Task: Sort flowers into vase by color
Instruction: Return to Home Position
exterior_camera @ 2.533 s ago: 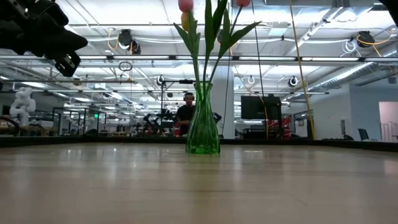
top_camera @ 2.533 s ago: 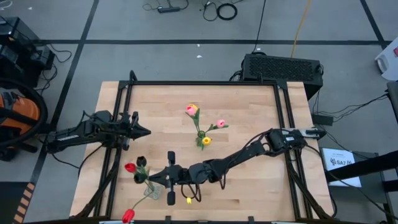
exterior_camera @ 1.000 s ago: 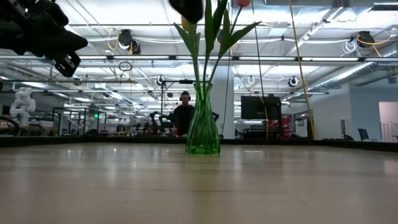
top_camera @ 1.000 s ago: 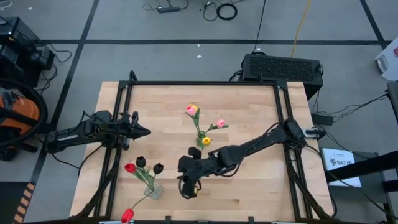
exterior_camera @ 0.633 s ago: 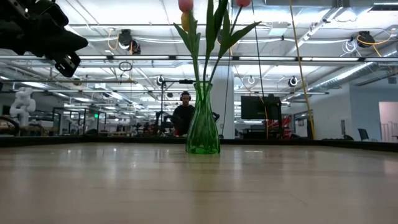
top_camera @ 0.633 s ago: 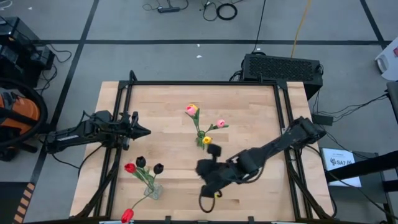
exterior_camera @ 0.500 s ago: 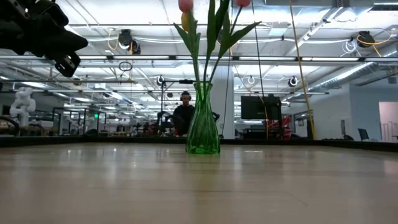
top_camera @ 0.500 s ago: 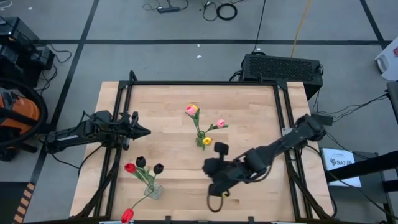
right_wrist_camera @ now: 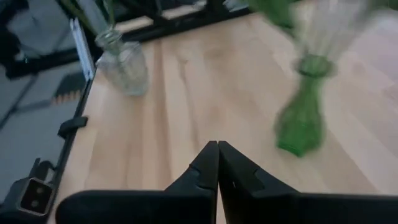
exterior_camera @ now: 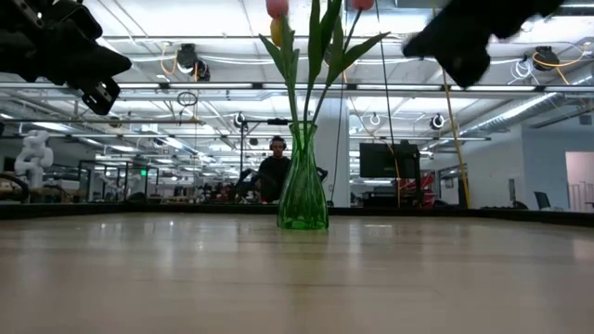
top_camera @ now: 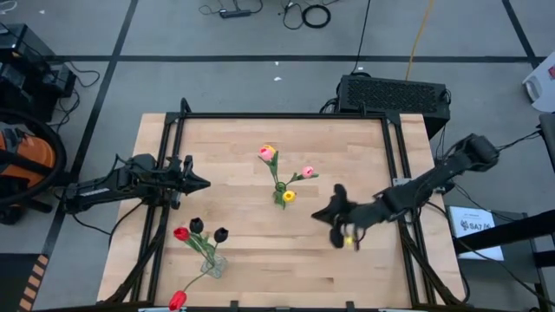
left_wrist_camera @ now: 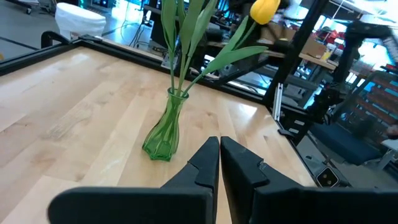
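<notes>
Flowers: yellow tulip (top_camera: 288,196) and pink tulips (top_camera: 308,172) stand in green vase (top_camera: 279,198) at table (top_camera: 243,139) centre; black tulips (top_camera: 197,224) and red tulips (top_camera: 180,233) in clear vase (top_camera: 213,264) near front left corner. Left gripper (top_camera: 201,183), fingers pressed together, empty, hovers at left side. Right gripper (top_camera: 319,212), fingers likewise together, empty, hangs right of green vase, apart from it.

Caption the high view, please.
Pink, yellow tulips in green vase; red, black in clear vase; right gripper above mid-table, left gripper at left.
</notes>
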Motion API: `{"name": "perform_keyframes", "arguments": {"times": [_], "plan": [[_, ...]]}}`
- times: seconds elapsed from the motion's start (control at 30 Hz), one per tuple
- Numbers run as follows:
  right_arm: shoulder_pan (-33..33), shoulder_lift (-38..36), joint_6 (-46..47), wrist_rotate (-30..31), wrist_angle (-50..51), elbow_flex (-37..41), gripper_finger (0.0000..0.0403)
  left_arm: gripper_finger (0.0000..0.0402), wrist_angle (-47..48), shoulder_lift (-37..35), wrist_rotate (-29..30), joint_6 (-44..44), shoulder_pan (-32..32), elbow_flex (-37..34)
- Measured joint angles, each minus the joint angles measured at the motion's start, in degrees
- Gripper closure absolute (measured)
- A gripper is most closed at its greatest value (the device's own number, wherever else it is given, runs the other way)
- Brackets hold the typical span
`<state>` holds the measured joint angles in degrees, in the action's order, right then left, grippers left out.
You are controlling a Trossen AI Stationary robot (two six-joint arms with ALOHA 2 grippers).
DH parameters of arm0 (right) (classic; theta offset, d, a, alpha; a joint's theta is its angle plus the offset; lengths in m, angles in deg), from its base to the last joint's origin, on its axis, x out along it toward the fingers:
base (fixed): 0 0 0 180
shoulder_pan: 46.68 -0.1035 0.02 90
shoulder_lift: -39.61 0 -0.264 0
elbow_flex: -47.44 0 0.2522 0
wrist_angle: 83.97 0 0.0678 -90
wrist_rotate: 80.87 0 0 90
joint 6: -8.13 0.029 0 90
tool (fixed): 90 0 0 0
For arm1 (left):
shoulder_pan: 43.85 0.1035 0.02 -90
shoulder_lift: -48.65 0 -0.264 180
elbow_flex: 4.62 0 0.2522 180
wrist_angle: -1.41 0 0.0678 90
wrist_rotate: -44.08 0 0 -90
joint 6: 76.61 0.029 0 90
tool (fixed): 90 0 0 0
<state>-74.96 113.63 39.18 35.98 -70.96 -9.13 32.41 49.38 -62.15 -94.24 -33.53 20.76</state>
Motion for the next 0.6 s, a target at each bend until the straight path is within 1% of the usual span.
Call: {"name": "perform_keyframes", "arguments": {"times": [0.13,0.33,0.5,0.6], "plan": [[2.5,-9.8,-1.9,-1.5,-10.6,14.6,0.0402,0.0379,0.0,0.0,0.0,0.0,0.0,0.0],[5.7,-23.6,-7.8,-4.4,-23.7,31.2,0.0403,0.0379,0.0,0.0,0.0,0.0,0.0,0.0],[7.0,-33.1,-8.8,-4.5,-30.5,41.2,0.0403,0.0379,0.0,0.0,0.0,0.0,0.0,0.0],[7.3,-37.1,-10.2,-4.8,-26.9,41.9,0.0403,0.0379,0.0,0.0,0.0,0.0,0.0,0.0]]}}
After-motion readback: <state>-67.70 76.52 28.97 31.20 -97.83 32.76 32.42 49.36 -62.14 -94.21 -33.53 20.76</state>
